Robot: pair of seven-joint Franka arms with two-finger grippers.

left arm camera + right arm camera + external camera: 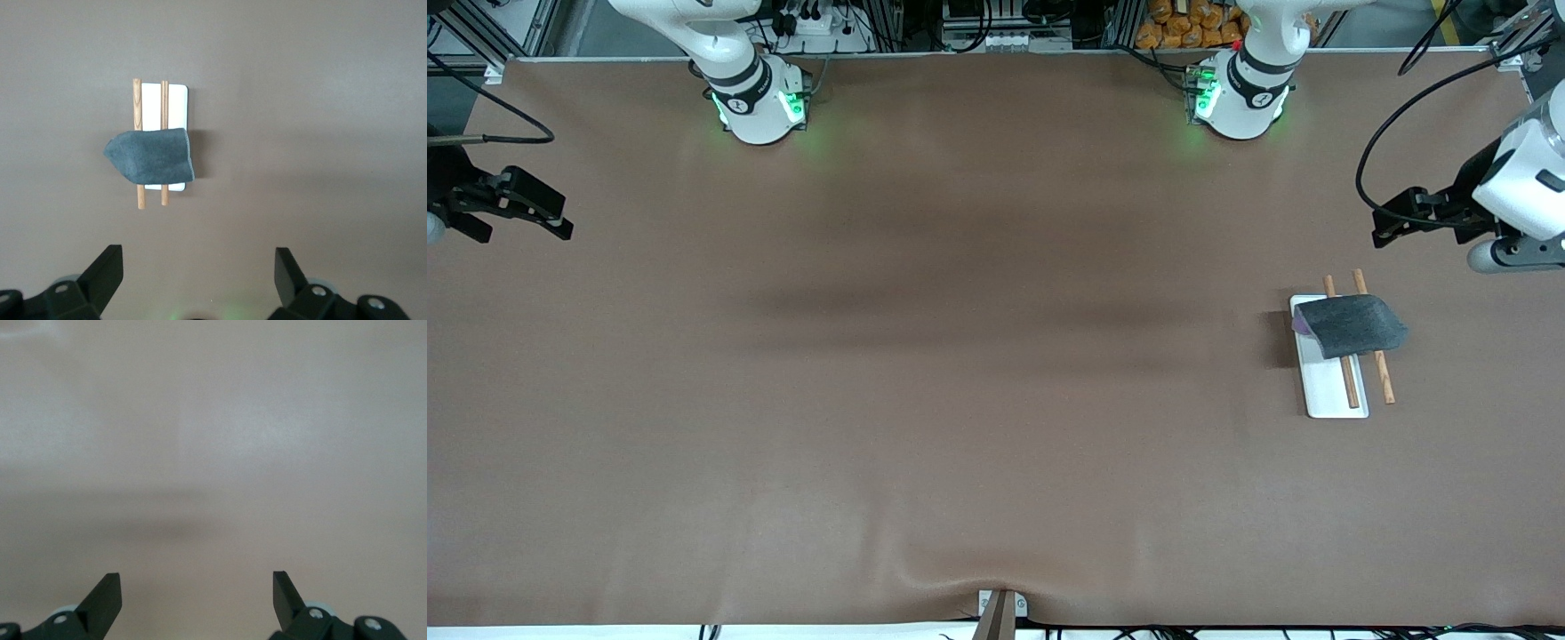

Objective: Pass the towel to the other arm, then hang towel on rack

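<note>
The dark grey towel (1352,325) is draped over the two brown rods of the rack (1332,391), which stands on its white base toward the left arm's end of the table. In the left wrist view the towel (150,157) covers the middle of the rods over the rack's base (175,100). My left gripper (1392,222) is open and empty, raised over the table at the left arm's end, apart from the rack; the rack shows beyond its fingers (107,272). My right gripper (516,213) is open and empty over the right arm's end of the table; its wrist view (197,587) shows only bare table.
The brown table mat (960,356) covers the whole surface. A small bracket (1000,609) sits at the table's edge nearest the front camera. Cables and clutter lie past the edge by the robot bases.
</note>
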